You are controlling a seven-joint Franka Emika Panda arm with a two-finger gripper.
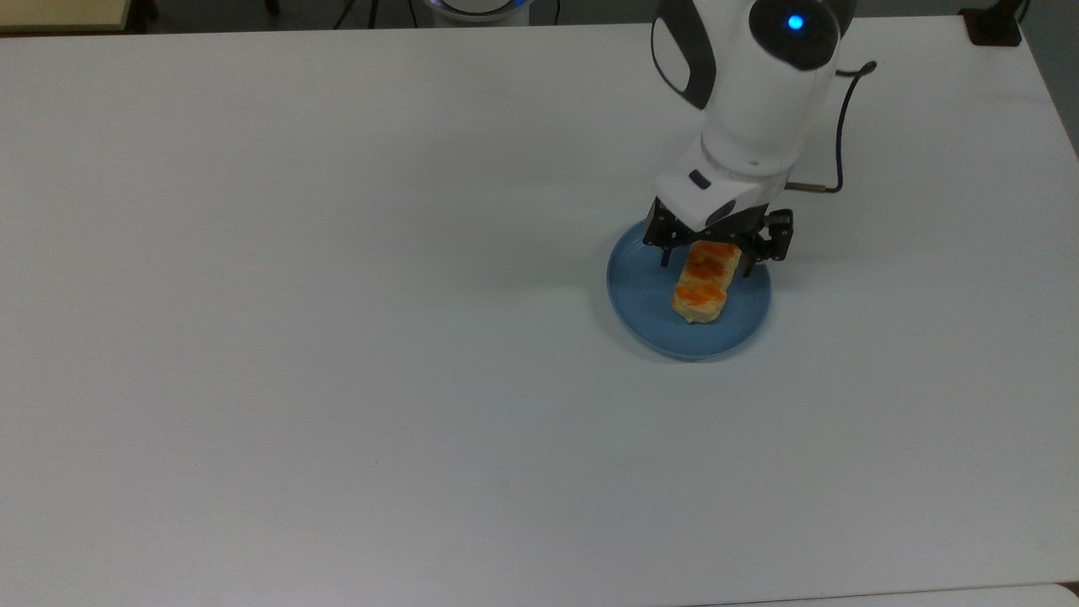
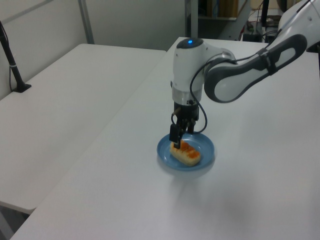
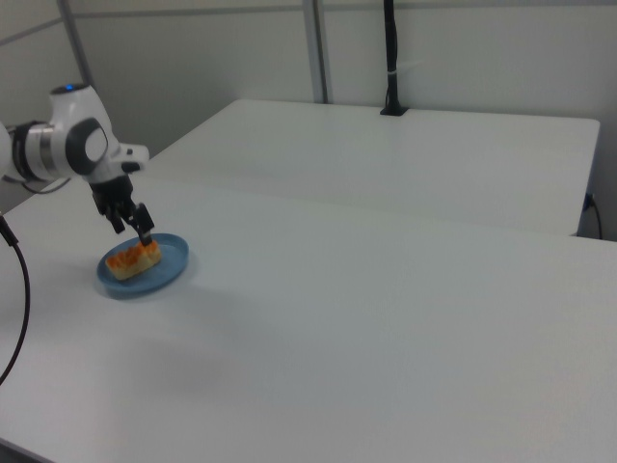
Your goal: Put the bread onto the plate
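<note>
One bread roll (image 1: pixel 706 283) lies now on the blue plate (image 1: pixel 641 308), and this is most of the task. The roll is pale yellow with orange-brown glazed bumps on its top. In the top view it lies lengthwise across the middle of the plate, a little toward the top view's right, and all of it is inside the raised rim. In the left view (image 2: pixel 185 152) and the right view (image 3: pixel 133 258) it appears to rest flat on the plate's floor, not hanging in the air.

The gripper (image 1: pixel 717 244) of the Franka arm is directly above the far end of the roll. Its two black fingers stand on both sides of that end with a visible gap to the bread, so I judge that they are spread apart and hold nothing. In the left view the gripper (image 2: pixel 179 134) is low, just above the roll, and I cannot tell if a fingertip touches it.

The plate stands on a white table (image 1: pixel 337 337), which has no other object near it.

What is left, in my judgement, is small: the arm must rise straight up without touching the roll and then move away from the plate. If a finger drags the bread, it could slide toward the rim.
</note>
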